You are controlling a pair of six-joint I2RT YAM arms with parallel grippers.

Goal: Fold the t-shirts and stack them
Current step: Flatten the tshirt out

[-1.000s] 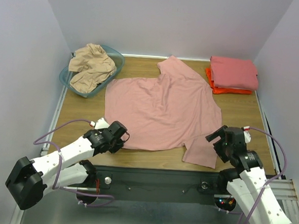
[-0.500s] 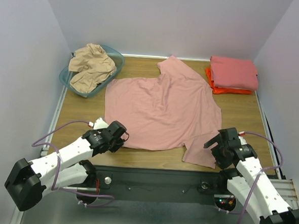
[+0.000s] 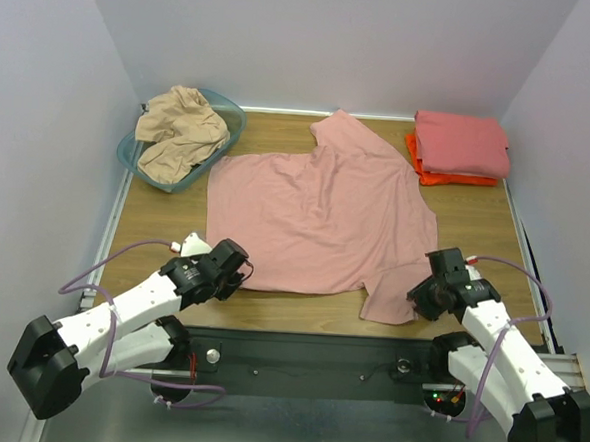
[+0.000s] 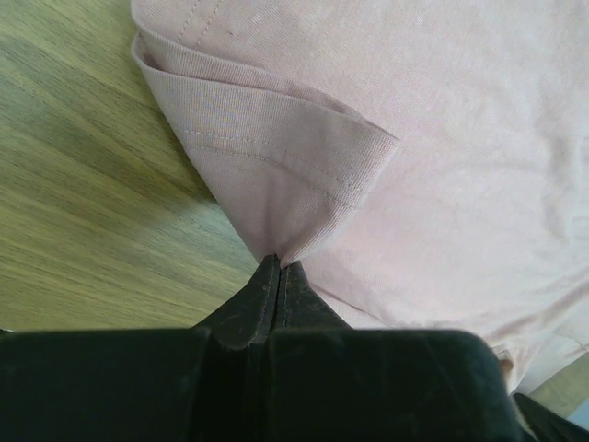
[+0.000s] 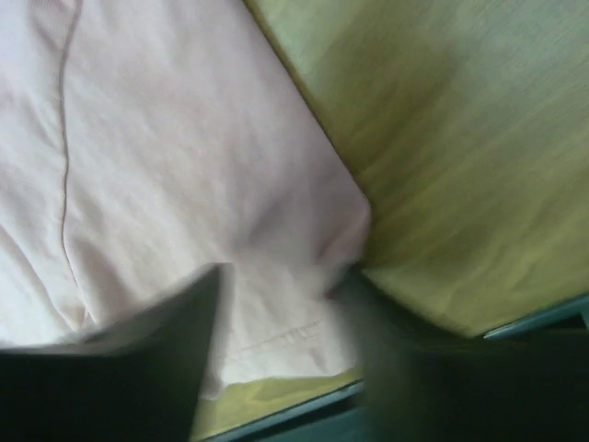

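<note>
No lettering, label, brand mark or number can be read in any view. The dusty pink cotton t-shirt (image 3: pixel 315 217) on the wooden worktop (image 3: pixel 470 227) shows only plain fabric and stitching. The right wrist view is blurred, so small print there might go unseen.

Count them up: four t-shirts in all! One dusty pink shirt (image 3: pixel 315 222) spread just ahead of both sets of jaws. One tan shirt (image 3: pixel 180 129) well beyond the left jaws. Two more piled well beyond the right jaws: one coral shirt (image 3: pixel 460 141), with one orange shirt (image 3: pixel 428 175) underneath. One teal basket (image 3: pixel 233 119). Two grippers: left gripper (image 3: pixel 244 270), right gripper (image 3: pixel 416 289). One wooden table (image 3: pixel 475 222).
</note>
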